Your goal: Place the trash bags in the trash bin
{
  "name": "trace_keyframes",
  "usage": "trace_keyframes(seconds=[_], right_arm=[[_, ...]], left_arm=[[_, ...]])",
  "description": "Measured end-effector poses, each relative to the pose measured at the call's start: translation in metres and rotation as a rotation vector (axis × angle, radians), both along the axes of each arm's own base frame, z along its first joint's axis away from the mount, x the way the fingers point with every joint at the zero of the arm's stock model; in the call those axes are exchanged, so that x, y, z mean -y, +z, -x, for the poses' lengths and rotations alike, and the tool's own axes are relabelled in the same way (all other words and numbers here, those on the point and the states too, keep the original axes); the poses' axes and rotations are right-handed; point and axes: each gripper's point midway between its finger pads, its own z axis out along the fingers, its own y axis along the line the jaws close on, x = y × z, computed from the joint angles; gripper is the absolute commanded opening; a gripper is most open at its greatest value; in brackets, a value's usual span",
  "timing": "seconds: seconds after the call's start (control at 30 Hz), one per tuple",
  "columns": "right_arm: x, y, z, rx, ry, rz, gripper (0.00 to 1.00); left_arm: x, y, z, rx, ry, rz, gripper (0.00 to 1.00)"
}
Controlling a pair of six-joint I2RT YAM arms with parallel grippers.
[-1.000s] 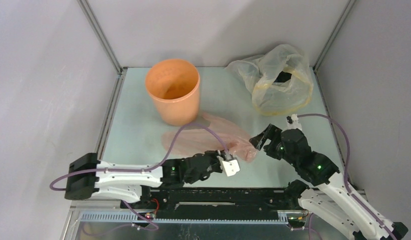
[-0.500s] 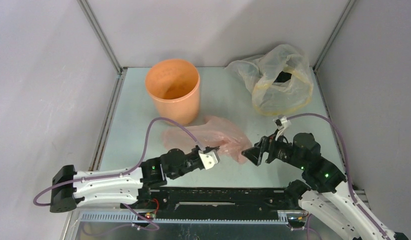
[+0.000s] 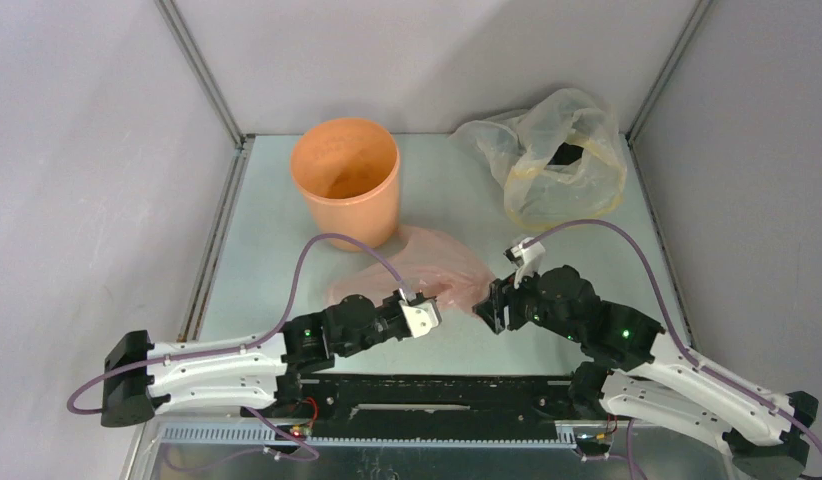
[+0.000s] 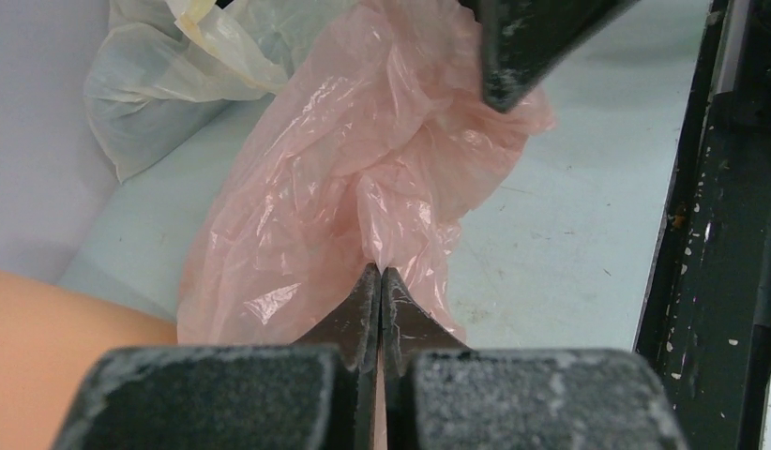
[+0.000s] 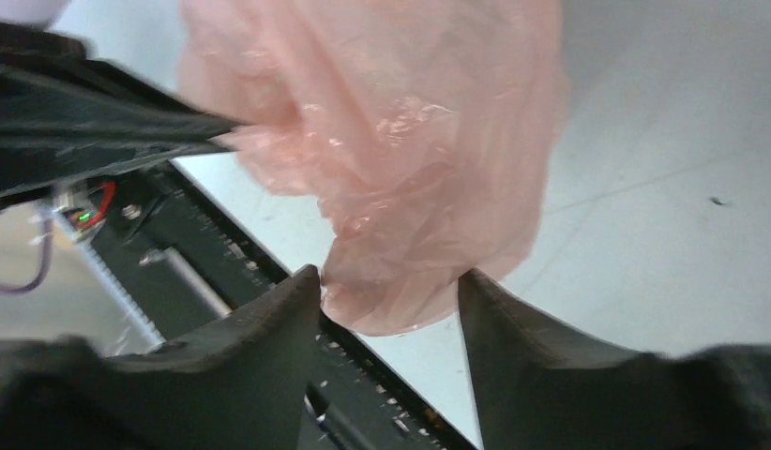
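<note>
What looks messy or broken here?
Nothing is spilled or broken. The pink trash bag looks crumpled only because the left fingers pinch its edge while the open right fingers straddle its other end. The orange bin stands upright.

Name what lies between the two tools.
The crumpled pink bag: the left tool pinches one fold, the right tool straddles its other end, shown in both wrist views.

Pink bag is lying on table just beside orange bin; left gripper is pinching its edge and right gripper is straddling its other end.
</note>
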Motion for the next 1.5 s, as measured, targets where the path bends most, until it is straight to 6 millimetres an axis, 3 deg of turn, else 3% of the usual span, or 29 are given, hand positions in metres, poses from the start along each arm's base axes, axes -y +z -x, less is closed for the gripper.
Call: trace_keyframes(seconds=[0.13, 0.2, 0.37, 0.6, 0.73, 0.87, 1.0, 1.17, 1.4, 1.5], right_arm=[[0.012, -0.012, -0.019, 0.018, -0.116, 0.076, 0.19], [0.017, -0.012, -0.025, 0.024, -0.159, 0.085, 0.13], [0.040, -0.013, -0.048, 0.001, -0.290, 0.078, 0.15], [0.077, -0.024, -0.080, -0.124, -0.439, 0.003, 0.22], [0.082, -0.041, -0.080, -0.210, -0.444, -0.016, 0.27], [0.080, -0.044, -0.078, -0.239, -0.428, -0.036, 0.29], [0.087, -0.044, -0.082, -0.251, -0.466, -0.047, 0.19], [0.108, -0.052, -0.090, -0.295, -0.588, -0.054, 0.10], [0.133, -0.060, -0.094, -0.326, -0.746, -0.066, 0.13], [0.142, -0.060, -0.095, -0.333, -0.817, -0.076, 0.27]], left_arm=[[-0.002, 0.002, 0.003, -0.002, -0.013, 0.002, 0.00], [-0.005, 0.010, 0.005, 0.003, -0.024, 0.026, 0.00], [-0.021, 0.033, 0.009, 0.023, -0.022, 0.124, 0.00], [-0.050, 0.016, 0.016, -0.001, -0.002, 0.204, 0.00], [-0.059, 0.019, 0.019, -0.006, 0.002, 0.269, 0.00], [-0.066, 0.041, 0.020, 0.006, 0.007, 0.366, 0.00], [-0.074, 0.055, 0.018, 0.004, 0.037, 0.448, 0.00], [-0.103, 0.066, 0.005, -0.003, 0.162, 0.634, 0.00], [-0.128, 0.065, -0.014, -0.033, 0.330, 0.701, 0.00], [-0.130, 0.060, -0.020, -0.050, 0.379, 0.677, 0.00]])
